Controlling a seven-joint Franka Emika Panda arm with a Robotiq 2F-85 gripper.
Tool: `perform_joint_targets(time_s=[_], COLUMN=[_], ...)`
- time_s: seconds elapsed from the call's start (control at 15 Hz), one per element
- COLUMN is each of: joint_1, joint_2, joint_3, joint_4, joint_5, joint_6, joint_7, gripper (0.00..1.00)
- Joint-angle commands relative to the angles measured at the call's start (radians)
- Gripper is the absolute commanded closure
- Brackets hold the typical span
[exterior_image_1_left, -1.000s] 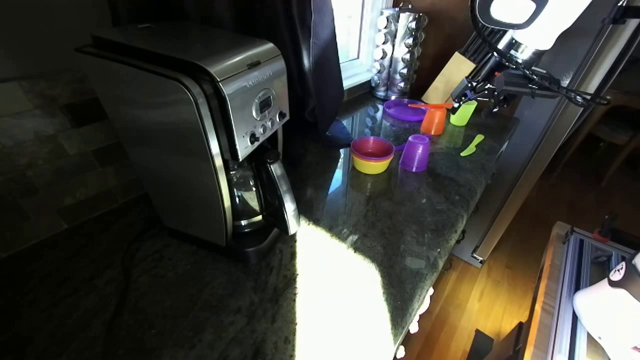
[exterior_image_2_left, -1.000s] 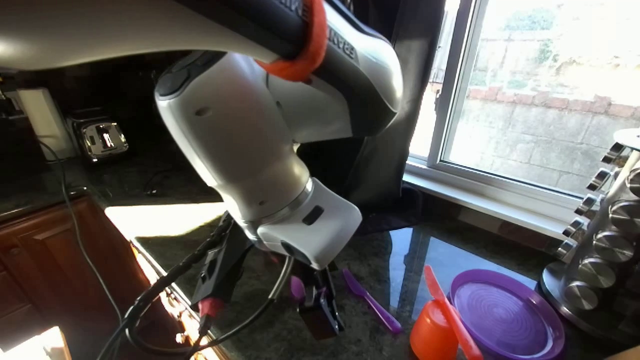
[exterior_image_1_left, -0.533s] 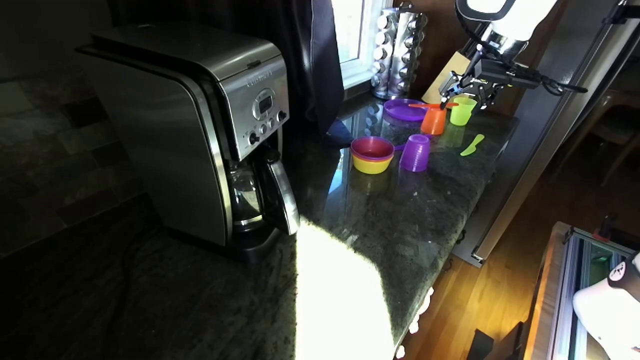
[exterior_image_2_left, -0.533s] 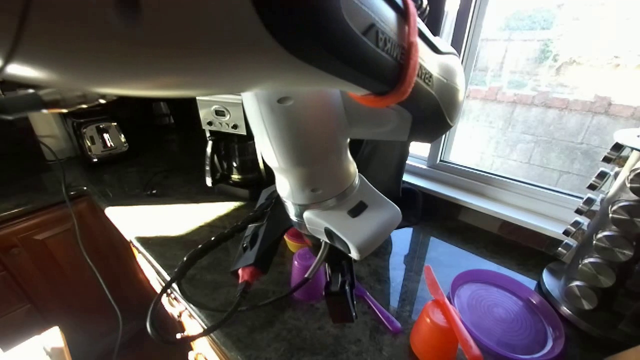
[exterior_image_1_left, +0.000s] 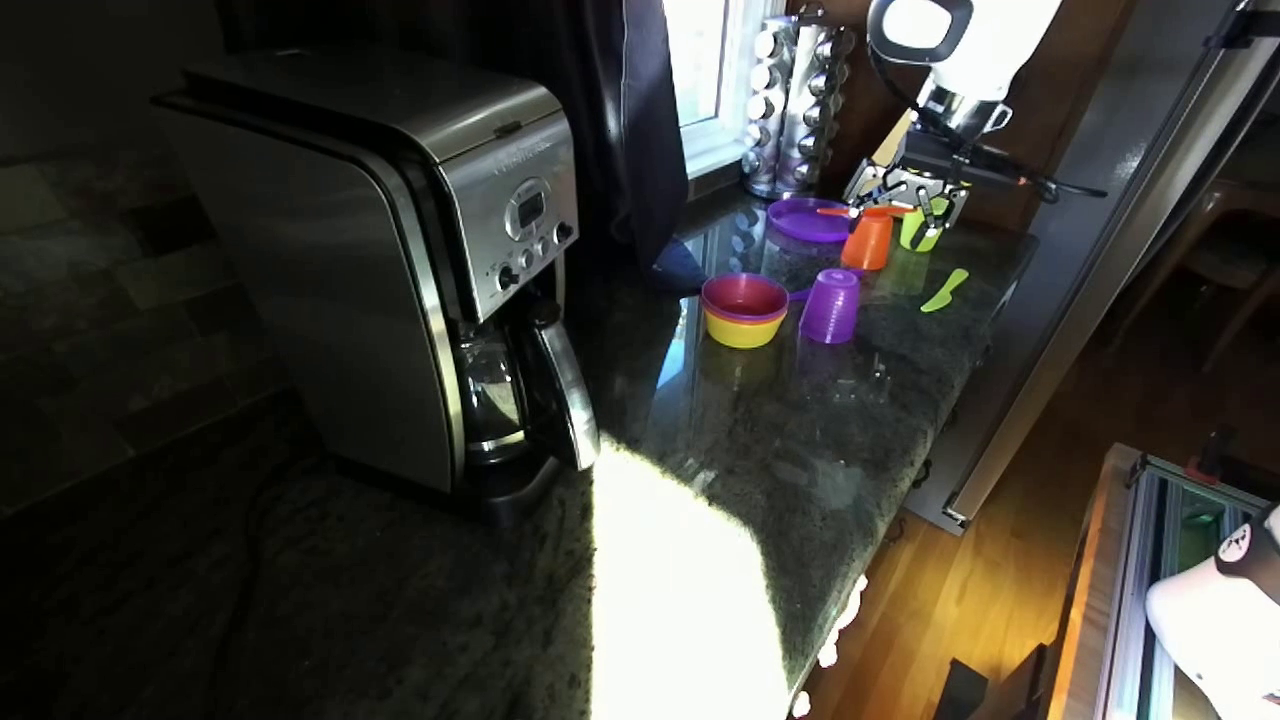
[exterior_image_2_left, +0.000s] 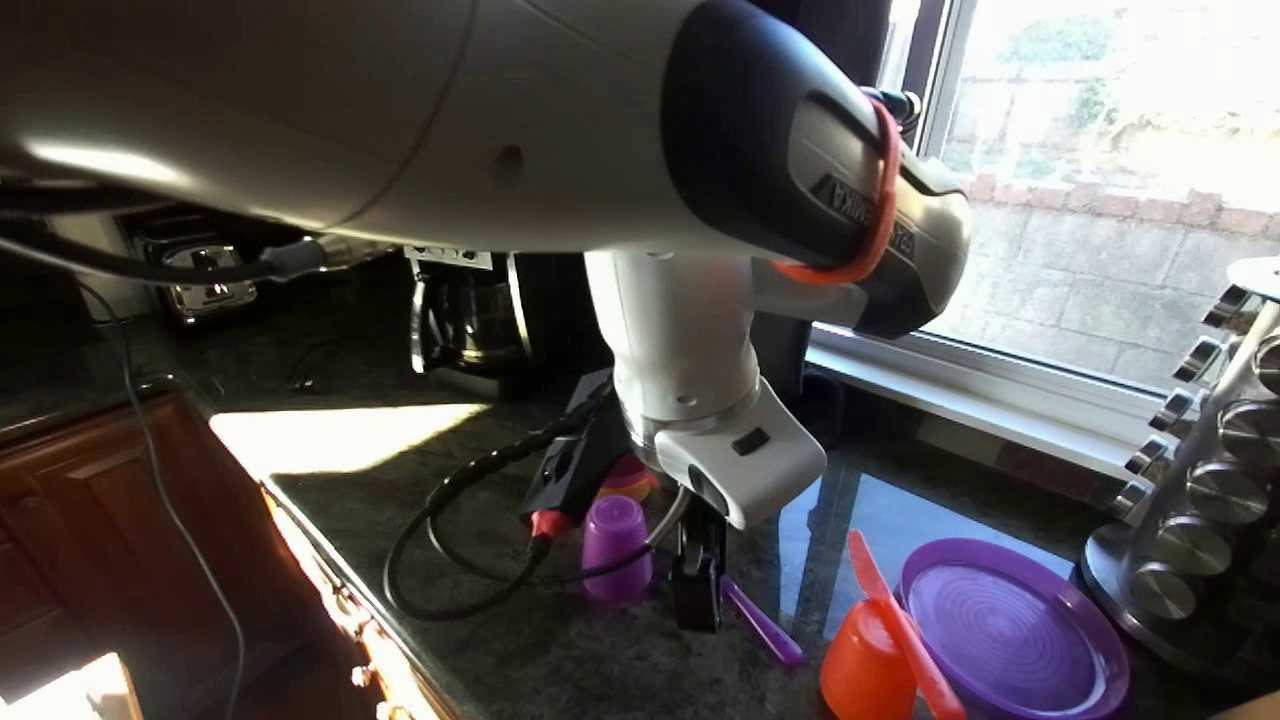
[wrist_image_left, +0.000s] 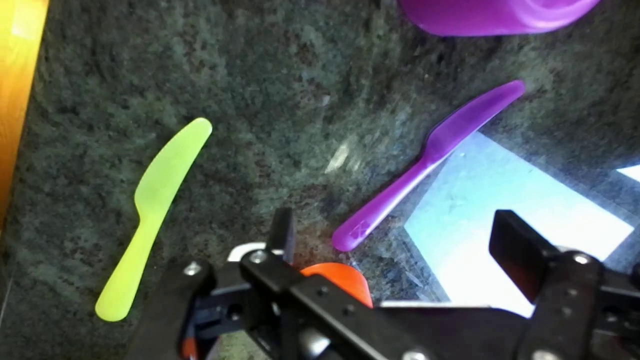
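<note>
My claw gapes, its fingers spread well apart, and blocks much of the lower wrist view. Behind it only a curve of the orange cup peeks out, and the purple cup is cropped by the top edge. In an exterior view I cover the blade of the purple knife; in an exterior view I also mask part of the lime-green cup. I hang a short way over the desk. The purple knife lies flat there, aslant, the end of its handle between my fingers as the wrist view sees it. Glossy and round-tipped, it bears a pale mark near the handle's end, too faint to read.
</note>
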Motion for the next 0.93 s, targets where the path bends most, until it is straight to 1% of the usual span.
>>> perform_joint_targets(time_s=[0.0,0.33,0.53,0.87], joint_1=[0.131,0.265,0.331,0.416], joint_2=[0.051,0.086,0.107,0.138], joint_3=[-0.14,-0.279,-0.344,-0.425], joint_4=[0.116,0.211,0.257,0.326], joint_5=[0.05,0.093,0.119,0.146], joint_6=[0.025,0.019,0.014,-0.003], joint_7=[-0.013,-0.022,-0.024,-0.036], gripper=[0.0,0.0,0.0,0.0])
